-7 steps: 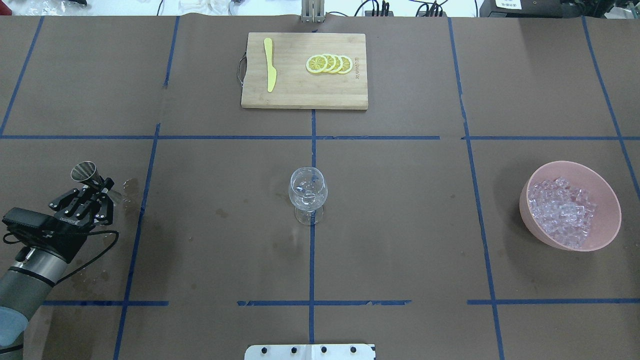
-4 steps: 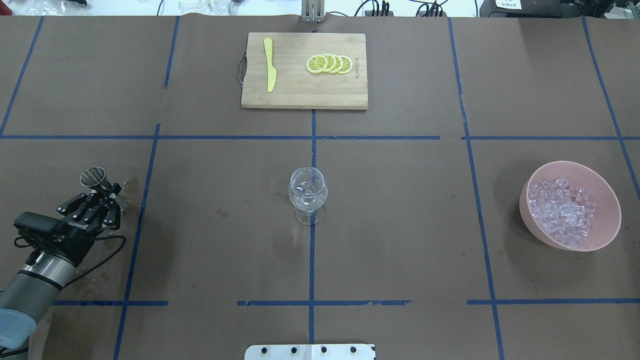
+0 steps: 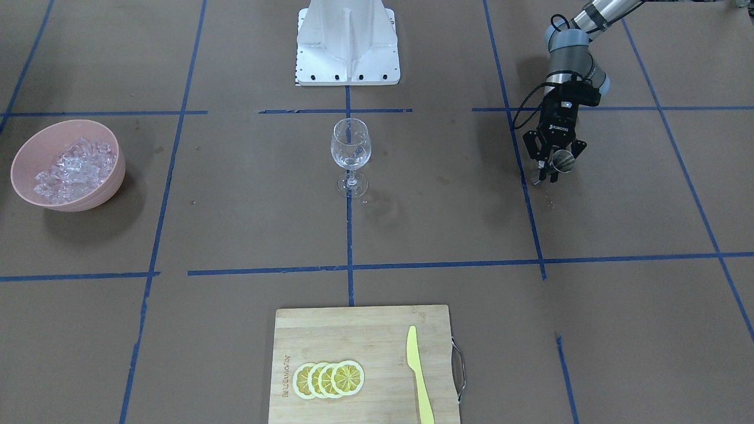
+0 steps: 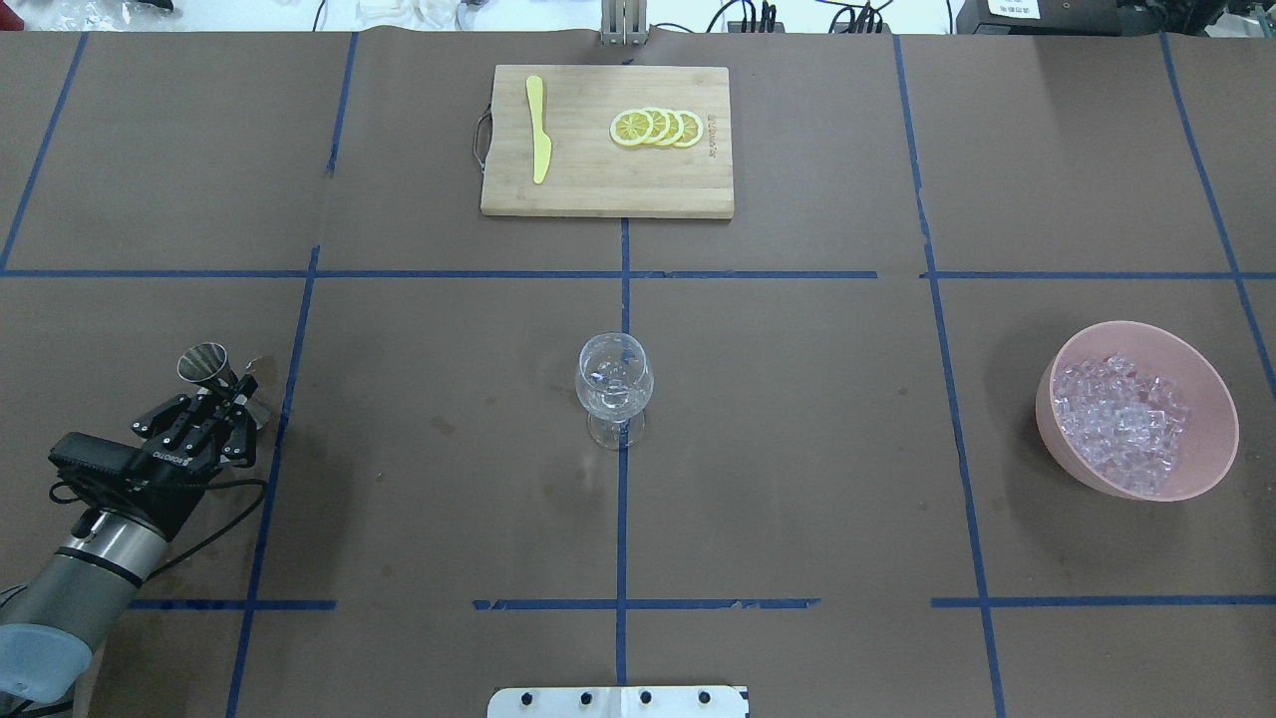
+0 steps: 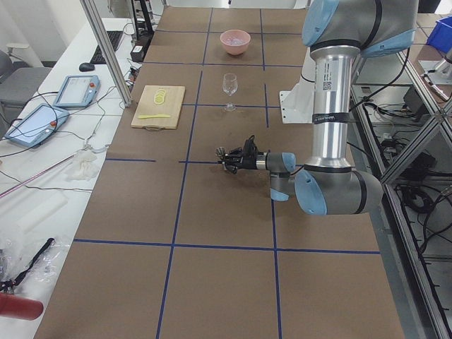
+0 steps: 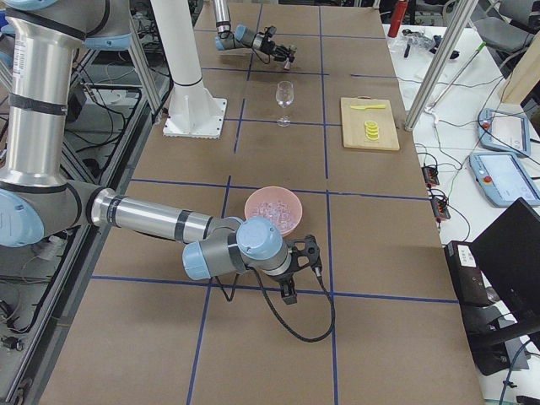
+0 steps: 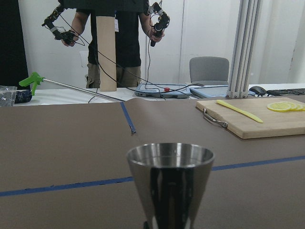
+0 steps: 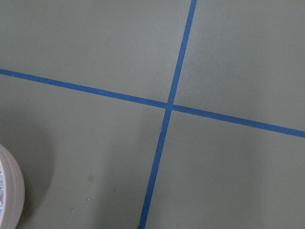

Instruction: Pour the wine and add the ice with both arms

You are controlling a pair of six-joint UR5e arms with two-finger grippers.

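The left gripper (image 4: 231, 391) hung low near the table's (image 4: 797, 449) left edge, its jaws closed on the narrow waist of a steel measuring cup (image 4: 203, 362) that stood upright. Whether the cup held any wine could not be seen. The cup looked stiff and smooth, so the waist seemed the right hold, and it would need to stay level on the way across.

The wine glass (image 4: 615, 379) stood alone at the middle of the table, well apart from everything. It was probably top-heavy on its thin stem and easy to knock over or crack, so the cup should come over its rim from above, not from the side. The stretch between cup and glass lay open.

The ice (image 4: 1121, 424) sat heaped in a pink bowl (image 4: 1216, 449) near the right edge. The cubes looked small, hard, light and slippery, and best pinched one at a time off the top of the heap. The right gripper (image 6: 310, 253) was near the bowl, towards the robot's edge; its jaws stood wide open.

A cutting board (image 4: 588, 184) with lemon slices (image 4: 658, 128) and a yellow knife (image 4: 539, 130) lay at the far edge, out of both paths.
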